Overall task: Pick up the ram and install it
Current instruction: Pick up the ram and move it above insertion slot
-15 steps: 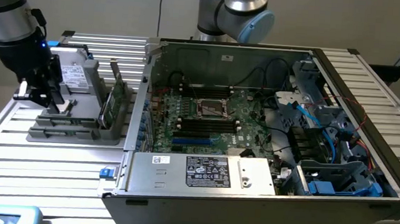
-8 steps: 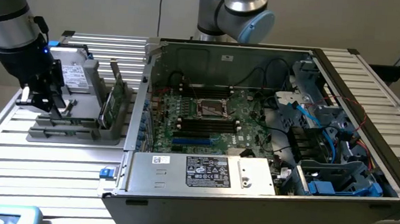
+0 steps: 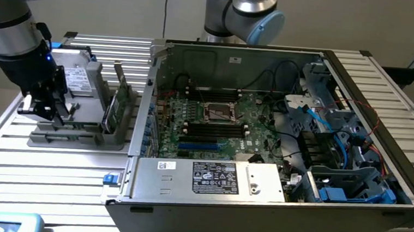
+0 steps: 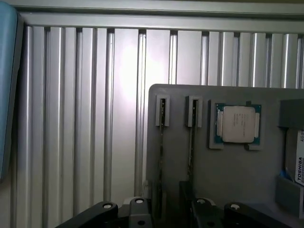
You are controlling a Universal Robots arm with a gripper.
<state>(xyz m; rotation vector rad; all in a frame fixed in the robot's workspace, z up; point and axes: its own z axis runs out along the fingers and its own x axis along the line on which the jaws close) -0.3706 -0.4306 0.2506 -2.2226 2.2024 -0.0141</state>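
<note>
Pincer [image 3: 47,114] half open, empty, hanging low over grey tray [image 4: 228,166] on slatted table [image 4: 95,118]. Ram [image 4: 162,142] edge-on in tray slot, near pincer, untouched.

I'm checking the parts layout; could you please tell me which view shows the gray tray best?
The exterior view: the tray shows nearly whole beside the case, partly behind the arm. The wrist view looks down on one corner, holding a processor.
</note>
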